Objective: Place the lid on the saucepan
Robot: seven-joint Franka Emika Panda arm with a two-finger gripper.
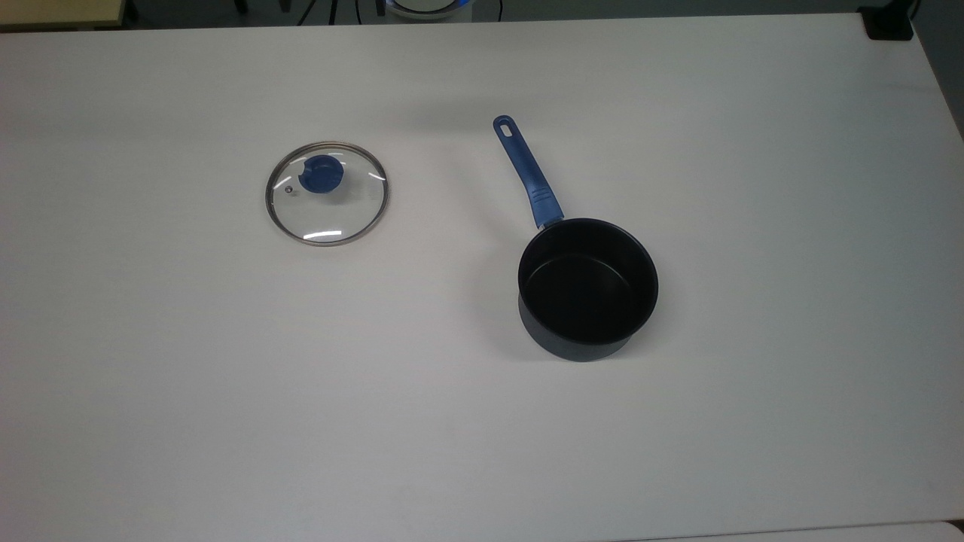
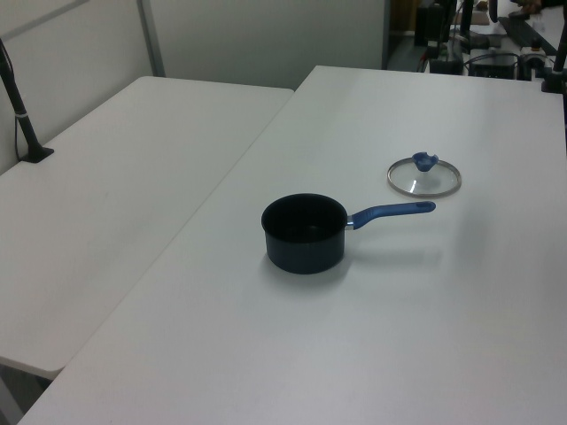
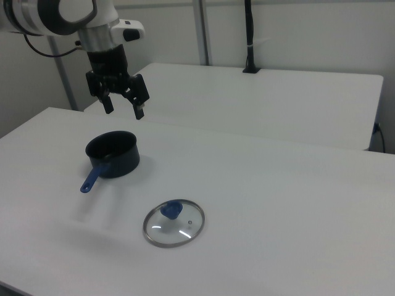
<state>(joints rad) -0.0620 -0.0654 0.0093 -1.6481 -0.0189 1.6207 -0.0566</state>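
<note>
There is one lid (image 1: 326, 193) and one saucepan (image 1: 587, 290). One gripper (image 3: 124, 110) hangs on one arm (image 3: 68, 15). Two white tables (image 2: 372, 336) stand side by side.

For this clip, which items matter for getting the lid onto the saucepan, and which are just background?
Part of the job:
- lid, flat on the table, apart from the pan
- saucepan, upright, uncovered
- gripper, open, raised above the table

Just lying about:
- second table alongside
- black post standing on it

The arm (image 3: 55, 15) runs off the right view's top-left corner, its base unseen. The table (image 1: 151, 414) is cropped on three sides of the top view; the far-edge clutter is unidentifiable.
</note>
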